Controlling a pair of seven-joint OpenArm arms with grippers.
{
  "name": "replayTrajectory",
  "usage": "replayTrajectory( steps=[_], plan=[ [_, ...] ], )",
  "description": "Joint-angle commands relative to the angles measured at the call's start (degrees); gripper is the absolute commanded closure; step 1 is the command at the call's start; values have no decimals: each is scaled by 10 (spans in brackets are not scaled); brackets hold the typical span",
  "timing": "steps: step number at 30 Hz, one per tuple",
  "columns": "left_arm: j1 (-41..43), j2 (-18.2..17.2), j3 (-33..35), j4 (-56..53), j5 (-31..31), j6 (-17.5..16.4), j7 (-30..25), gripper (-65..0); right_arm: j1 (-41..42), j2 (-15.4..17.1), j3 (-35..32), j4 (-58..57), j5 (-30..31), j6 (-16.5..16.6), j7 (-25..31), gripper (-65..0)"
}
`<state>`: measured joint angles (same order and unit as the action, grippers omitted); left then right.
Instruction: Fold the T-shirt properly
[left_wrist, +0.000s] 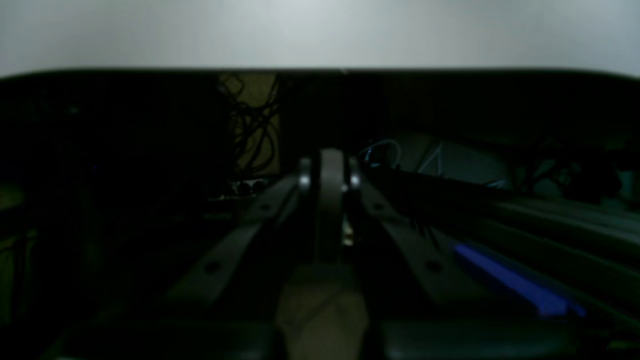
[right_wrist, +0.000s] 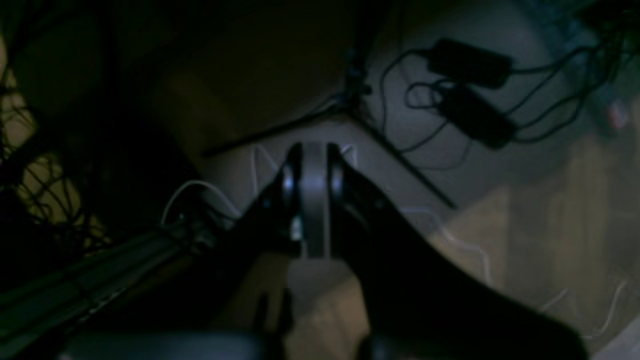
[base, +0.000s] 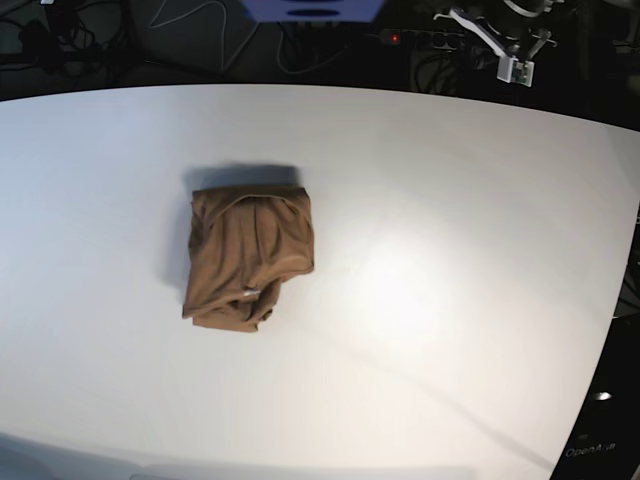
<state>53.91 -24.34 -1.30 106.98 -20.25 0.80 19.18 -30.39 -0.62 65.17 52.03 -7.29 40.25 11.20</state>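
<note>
The T-shirt (base: 250, 260) is lying as a compact tan bundle on the white counter (base: 450, 200), left of the middle and toward the far side. It is looking folded but lumpy, its near edge rumpled, so to my eye the work is nearly over. To finish well, any last touch should be pressing the near edge flat and squaring the corners without dragging the bundle open.

Neither arm is showing over the counter. The left tool (left_wrist: 327, 172) is hanging past the counter's edge, pointing out at cables, its jaws pressed together on nothing. The right tool (right_wrist: 312, 165) is aiming down at the floor and power bricks (right_wrist: 472, 90), jaws likewise closed and empty.
</note>
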Motion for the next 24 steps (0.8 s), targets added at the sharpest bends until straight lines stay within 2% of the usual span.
replayTrajectory(
  steps=[1,5,7,10,13,15,17,20,23,24],
  plan=[
    [19,-3,1,-12,0,2,-5,-17,-11,9,5,-6,-5,-2,11,-1],
    [7,11,6,-148,0,0,-24,-17,2,15,5,-69,-40,-2,16,-1],
    [-30,21,8,-244,0,-1,-50,-17,19,32,5,-111,-68,-2,17,-1],
    [-102,27,56,-404,0,-1,-88,-17,49,59,5,-198,-117,-2,31,-1],
    [-169,32,124,-541,-2,-1,-139,-17,74,91,3,-290,-146,-2,77,-1],
    [-213,56,159,-624,-3,-1,-183,-17,84,109,1,-339,-166,-2,122,-1],
    [-256,78,180,-712,-1,-1,-216,-17,99,124,0,-378,-212,-2,161,-1],
    [-323,115,217,-847,-1,-1,-270,-17,116,139,0,-425,-290,-2,190,-1],
    [-383,149,245,-977,-1,-2,-329,-17,137,137,0,-433,-386,-2,180,-3],
    [-400,161,251,-1016,-1,-2,-343,-17,145,136,0,-433,-418,-17,171,-3]
  ],
)
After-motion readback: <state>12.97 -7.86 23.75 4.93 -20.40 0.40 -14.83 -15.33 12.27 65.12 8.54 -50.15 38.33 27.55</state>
